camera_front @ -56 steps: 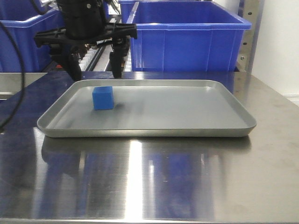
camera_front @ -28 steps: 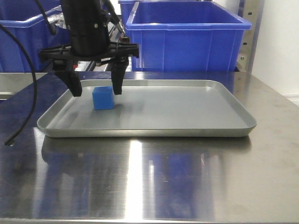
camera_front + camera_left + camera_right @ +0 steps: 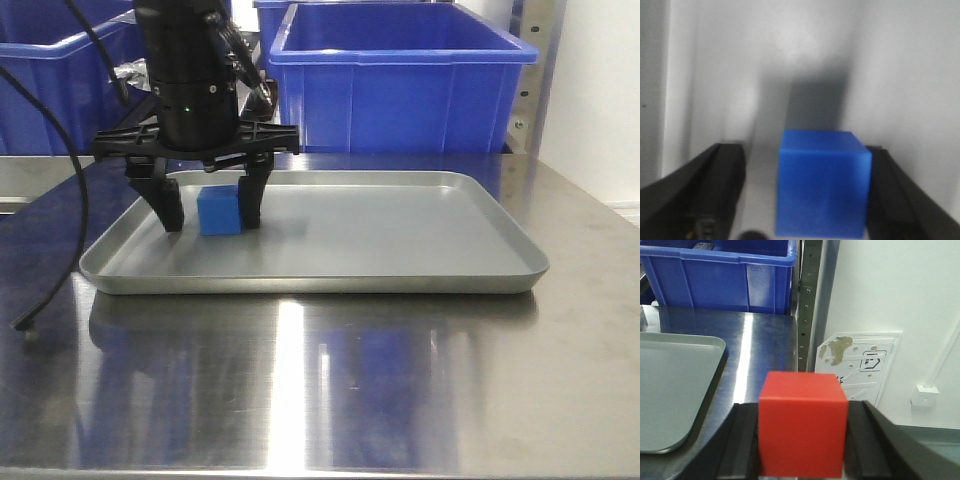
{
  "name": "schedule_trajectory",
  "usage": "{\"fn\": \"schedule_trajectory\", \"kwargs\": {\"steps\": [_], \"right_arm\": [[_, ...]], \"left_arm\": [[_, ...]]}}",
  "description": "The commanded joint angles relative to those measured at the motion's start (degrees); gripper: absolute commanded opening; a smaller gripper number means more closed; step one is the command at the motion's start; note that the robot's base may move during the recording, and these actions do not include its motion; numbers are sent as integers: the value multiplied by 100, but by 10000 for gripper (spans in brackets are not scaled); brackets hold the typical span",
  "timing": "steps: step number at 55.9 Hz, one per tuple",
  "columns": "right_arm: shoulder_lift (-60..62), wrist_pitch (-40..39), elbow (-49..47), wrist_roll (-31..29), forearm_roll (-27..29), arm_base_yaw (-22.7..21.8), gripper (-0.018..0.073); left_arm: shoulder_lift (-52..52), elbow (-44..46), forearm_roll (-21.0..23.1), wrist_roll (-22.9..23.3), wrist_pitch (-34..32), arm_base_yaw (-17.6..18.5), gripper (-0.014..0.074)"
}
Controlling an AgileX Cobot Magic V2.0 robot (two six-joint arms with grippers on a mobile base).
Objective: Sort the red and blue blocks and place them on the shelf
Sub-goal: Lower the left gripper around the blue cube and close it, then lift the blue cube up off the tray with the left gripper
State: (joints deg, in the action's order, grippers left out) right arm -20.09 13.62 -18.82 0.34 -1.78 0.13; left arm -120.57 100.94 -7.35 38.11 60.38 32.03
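Straddling blue block (image 3: 220,210), left gripper (image 3: 211,219) spread, empty; block off-centre right, so closing may twist it. Right gripper (image 3: 802,440) pinches red block (image 3: 802,422).

Flat, shiny stainless-steel table (image 3: 400,380), brushed top mirroring blue and white streaks. Directly on it, set toward the far edge: shallow grey metal tray (image 3: 400,235) with rounded corners and a low raised rim, long side parallel to the near table edge. On the tray floor, toward the far left corner: small matte bright-blue cube (image 3: 219,210), upright. Wide strip of table top in front of the tray, narrower strip to its right.
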Motion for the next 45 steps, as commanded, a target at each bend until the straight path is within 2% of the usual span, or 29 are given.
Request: {"fn": "schedule_trajectory", "kwargs": {"steps": [1,11,19,38,45], "right_arm": [[-32,-499,-153,-34,-44,-41,383],[-32,-499,-153,-34,-44,-41,383],[-32,-499,-153,-34,-44,-41,383],[-32,-499,-153,-34,-44,-41,383],[-32,-499,-153,-34,-44,-41,383]], "left_arm": [[336,176,-39,69,-124,34,393],[336,176,-39,69,-124,34,292],[349,176,-39,69,-114,34,244],[861,176,-73,37,-128,-45,239],[1140,53,-73,-291,-233,-45,239]]}}
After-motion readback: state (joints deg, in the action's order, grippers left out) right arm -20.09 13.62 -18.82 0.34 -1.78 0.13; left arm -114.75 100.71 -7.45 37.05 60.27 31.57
